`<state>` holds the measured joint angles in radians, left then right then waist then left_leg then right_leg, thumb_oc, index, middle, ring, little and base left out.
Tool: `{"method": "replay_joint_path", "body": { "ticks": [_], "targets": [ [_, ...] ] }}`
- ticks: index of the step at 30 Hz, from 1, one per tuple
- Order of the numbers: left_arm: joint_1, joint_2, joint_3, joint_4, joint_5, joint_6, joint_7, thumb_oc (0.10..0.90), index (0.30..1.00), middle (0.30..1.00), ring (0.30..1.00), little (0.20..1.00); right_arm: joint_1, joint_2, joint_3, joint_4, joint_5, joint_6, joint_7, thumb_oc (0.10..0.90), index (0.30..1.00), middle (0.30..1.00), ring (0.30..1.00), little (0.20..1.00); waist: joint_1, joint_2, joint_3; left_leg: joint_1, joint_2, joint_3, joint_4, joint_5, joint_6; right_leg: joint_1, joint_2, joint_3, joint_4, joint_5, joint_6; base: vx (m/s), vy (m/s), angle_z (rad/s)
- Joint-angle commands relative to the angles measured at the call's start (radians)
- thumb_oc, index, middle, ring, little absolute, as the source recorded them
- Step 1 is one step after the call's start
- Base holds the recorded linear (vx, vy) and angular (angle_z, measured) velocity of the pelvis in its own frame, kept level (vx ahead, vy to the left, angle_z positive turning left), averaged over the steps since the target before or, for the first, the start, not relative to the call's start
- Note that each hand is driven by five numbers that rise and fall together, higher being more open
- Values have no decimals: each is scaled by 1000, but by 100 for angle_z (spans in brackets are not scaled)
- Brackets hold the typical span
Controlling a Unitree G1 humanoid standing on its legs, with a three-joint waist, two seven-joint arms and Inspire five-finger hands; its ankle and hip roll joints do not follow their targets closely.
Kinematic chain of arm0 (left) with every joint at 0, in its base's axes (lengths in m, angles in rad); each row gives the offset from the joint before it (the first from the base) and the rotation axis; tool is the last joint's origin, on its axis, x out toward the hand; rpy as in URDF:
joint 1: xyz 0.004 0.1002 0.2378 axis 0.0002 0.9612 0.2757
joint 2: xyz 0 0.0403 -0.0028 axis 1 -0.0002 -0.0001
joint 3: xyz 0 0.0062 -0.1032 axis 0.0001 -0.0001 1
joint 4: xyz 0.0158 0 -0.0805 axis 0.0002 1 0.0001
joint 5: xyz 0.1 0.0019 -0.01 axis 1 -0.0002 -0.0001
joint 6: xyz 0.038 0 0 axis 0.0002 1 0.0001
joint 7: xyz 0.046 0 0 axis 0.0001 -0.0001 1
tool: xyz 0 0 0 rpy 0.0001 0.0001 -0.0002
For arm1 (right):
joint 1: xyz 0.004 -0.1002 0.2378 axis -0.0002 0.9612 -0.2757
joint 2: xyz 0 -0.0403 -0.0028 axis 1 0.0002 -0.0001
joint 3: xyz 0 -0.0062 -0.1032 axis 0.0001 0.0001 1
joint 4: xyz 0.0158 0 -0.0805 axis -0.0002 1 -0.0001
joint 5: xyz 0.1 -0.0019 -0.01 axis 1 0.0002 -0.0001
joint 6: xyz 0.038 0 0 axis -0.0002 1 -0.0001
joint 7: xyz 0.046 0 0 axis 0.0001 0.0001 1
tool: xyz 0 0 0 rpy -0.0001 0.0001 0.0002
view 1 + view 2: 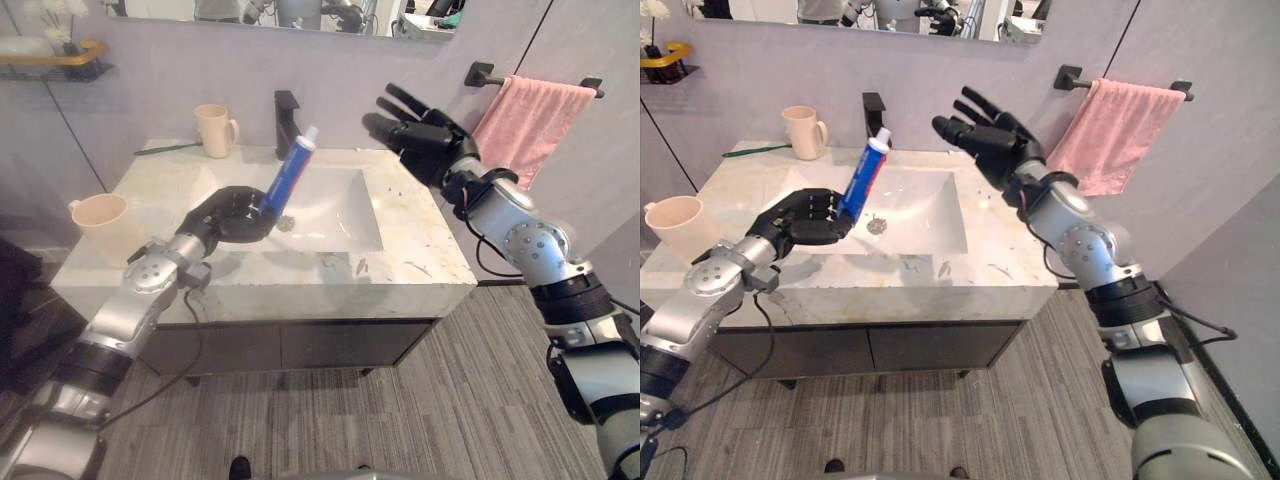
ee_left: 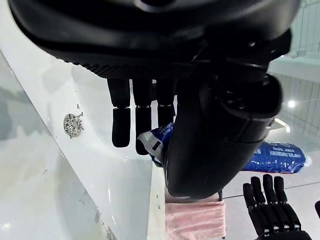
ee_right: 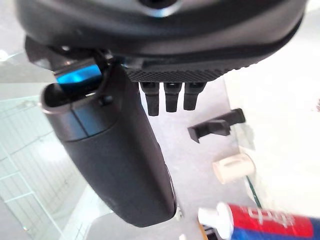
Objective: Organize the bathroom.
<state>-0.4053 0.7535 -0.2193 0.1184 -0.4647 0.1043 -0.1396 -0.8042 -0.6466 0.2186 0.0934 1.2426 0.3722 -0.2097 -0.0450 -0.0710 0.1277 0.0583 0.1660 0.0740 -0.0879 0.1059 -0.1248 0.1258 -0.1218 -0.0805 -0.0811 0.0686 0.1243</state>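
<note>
Toothpaste tube (image 1: 287,172), blue with a white cap, stood tilted in the left hand (image 1: 232,213), whose fingers were curled round its lower end. That hand hung over the left edge of the white sink basin (image 1: 340,205), with the tube's cap pointing up toward the black faucet (image 1: 287,120). The right hand (image 1: 420,132) was raised above the right side of the marble counter (image 1: 420,265), fingers straight and spread wide, holding nothing and well apart from the tube. A cream mug (image 1: 215,130) sat at the back of the counter left of the faucet, with a green toothbrush (image 1: 167,149) lying just beside it. A second cream cup (image 1: 103,224) stood at the counter's near left corner. A pink towel (image 1: 530,125) hung from a black bar (image 1: 487,74) on the wall to the right. A drain (image 1: 876,226) showed in the basin floor close by the left hand.
</note>
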Motion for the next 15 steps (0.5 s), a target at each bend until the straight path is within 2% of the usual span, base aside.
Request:
{"method": "replay_joint_path", "body": {
  "ticks": [1,6,15],
  "targets": [
    [-243,-25,-26,24,-10,-163,23,400,300,300,300,300,-124,13,-8,-8,84,-2,24,800,900,900,900,900,15,44,-154,44,81,25,1,-40,-2,-14,-39,-26,-2,-54,18,0,0,0],
    [-276,-24,-44,17,-15,-146,45,400,300,300,300,300,-81,54,27,14,63,25,46,800,900,900,900,900,10,45,-151,45,82,27,1,-37,0,-15,-40,-24,1,-54,17,0,0,0],
    [-283,-23,-52,13,-16,-146,57,400,300,300,300,300,-71,56,32,6,46,44,69,800,900,900,900,900,1,48,-145,47,85,36,1,-34,-1,-17,-40,-19,3,-53,17,0,0,0]
  ]
}}
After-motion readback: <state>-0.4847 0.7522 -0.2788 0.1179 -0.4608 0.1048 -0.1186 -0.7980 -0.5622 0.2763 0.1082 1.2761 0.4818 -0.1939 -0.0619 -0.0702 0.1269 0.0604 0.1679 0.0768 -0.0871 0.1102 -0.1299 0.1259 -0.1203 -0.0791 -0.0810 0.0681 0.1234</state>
